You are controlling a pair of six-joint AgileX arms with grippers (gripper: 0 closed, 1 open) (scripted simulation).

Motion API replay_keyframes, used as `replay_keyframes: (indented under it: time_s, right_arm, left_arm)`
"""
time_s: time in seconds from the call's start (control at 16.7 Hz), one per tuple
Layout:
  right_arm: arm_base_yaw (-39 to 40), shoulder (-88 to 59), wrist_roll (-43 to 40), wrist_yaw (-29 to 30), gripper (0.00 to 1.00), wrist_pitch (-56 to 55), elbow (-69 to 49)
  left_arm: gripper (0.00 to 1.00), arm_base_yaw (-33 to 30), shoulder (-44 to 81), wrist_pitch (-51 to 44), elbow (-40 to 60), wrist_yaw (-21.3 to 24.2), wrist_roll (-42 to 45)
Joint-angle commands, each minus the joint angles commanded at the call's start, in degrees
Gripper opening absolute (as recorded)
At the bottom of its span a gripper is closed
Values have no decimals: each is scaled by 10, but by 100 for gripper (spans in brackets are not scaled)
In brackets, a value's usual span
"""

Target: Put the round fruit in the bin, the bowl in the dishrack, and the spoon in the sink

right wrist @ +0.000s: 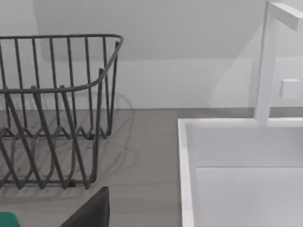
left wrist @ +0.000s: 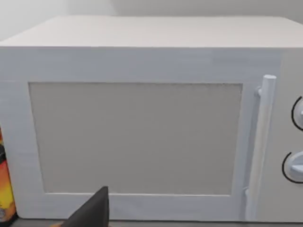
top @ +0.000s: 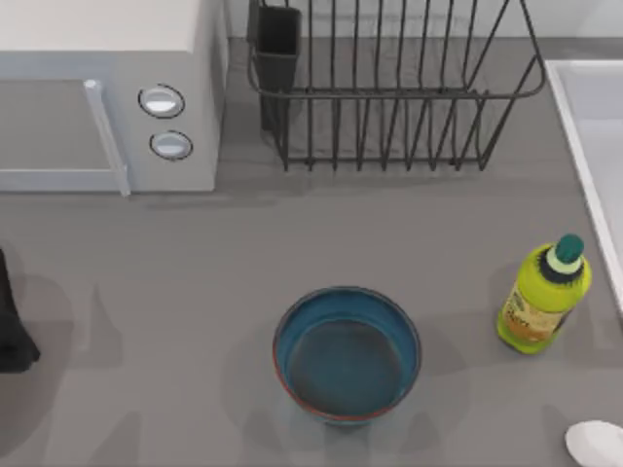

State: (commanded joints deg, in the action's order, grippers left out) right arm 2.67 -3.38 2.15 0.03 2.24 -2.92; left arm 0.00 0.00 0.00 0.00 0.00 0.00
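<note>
grey matte tabletop (top: 195, 292) across the top view. wide deep-blue round bowl with red-brown rim (top: 347, 353) at lower centre, upright, apart from everything. dark wire dishrack with corner cutlery cup (top: 389, 88) at upper centre; pale white-rimmed sink (top: 594, 146) along the right edge. yellow-green bottle with teal cap (top: 543, 297) standing near the sink. white rounded spoon end (top: 596, 443) at lower right corner. white two-knob microwave (top: 97, 88) at upper left. cannot tell either gripper's state.

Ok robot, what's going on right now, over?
Left arm parked at table's left edge. Bowl sits mid-table, dishrack behind it holds nothing. Yellow-green bottle stands beside the sink.
</note>
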Motion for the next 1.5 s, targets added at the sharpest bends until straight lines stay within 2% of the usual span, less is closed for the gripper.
replay_keyframes:
  time_s: [0.3,0.9,1.26,1.5]
  right_arm:
    - [108,-169,87,4,100,108,-143]
    - [333,-670,291,8,100,437,-553]
    - [384,-920,361,6,100,606,-754]
    - [389,-1017,379,3,100,672,-835]
  left_arm:
    - [100,0,0,0,0,0,0]
    - [100,0,0,0,0,0,0]
    - [100,0,0,0,0,0,0]
    - [100,0,0,0,0,0,0]
